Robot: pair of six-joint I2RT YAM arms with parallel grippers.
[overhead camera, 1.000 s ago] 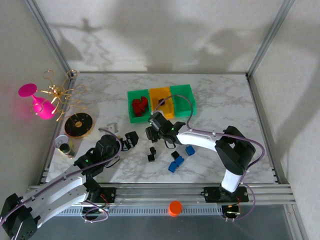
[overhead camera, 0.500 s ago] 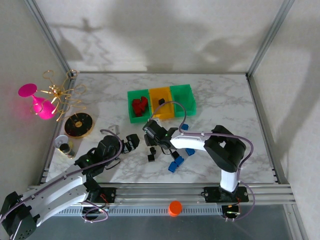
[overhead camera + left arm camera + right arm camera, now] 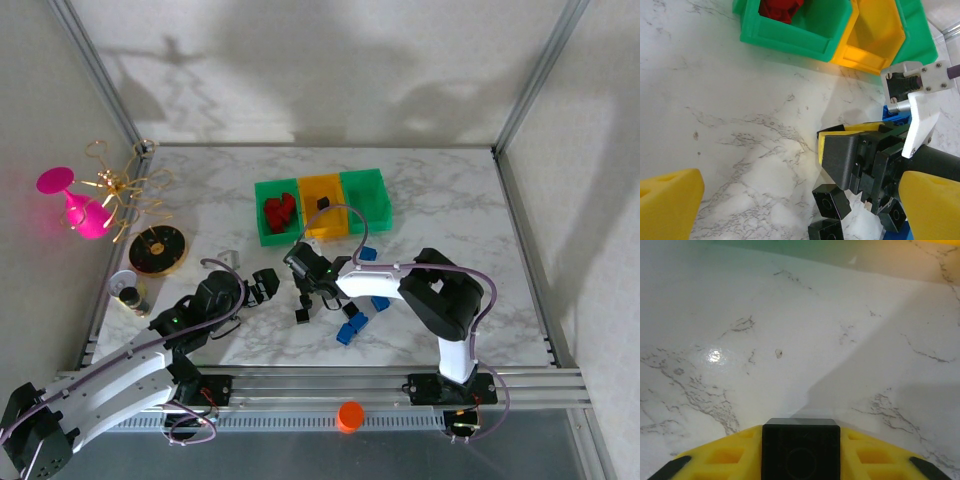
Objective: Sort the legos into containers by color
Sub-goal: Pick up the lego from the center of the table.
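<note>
**Right gripper** (image 3: 305,283): lowered to the marble table (image 3: 450,240), just in front of the row of bins. It is clamped on a black lego brick (image 3: 801,449). In the right wrist view the brick is seated squarely between the yellow pads (image 3: 725,460), with its stud face towards the camera.

**Left gripper** (image 3: 262,285): placed just to the left of the right gripper and well above the table. Its yellow fingers (image 3: 667,207) are spread wide apart, and nothing is held between them.

**Containers**: three joined bins at the middle back of the table.
- Left green bin (image 3: 272,238): red legos (image 3: 279,209) are piled inside.
- Yellow-orange bin (image 3: 320,185): one small black lego (image 3: 322,203) is seen inside.
- Right green bin (image 3: 370,190): it is empty.

**Loose legos on the table**
- Black bricks: one (image 3: 302,315) lies just below the right gripper. Another (image 3: 350,309) lies to its right.
- Blue bricks: one (image 3: 368,254) lies near the front of the bins. One (image 3: 380,303) lies beside the right arm. A pair (image 3: 352,328) lies nearer the front edge.
</note>
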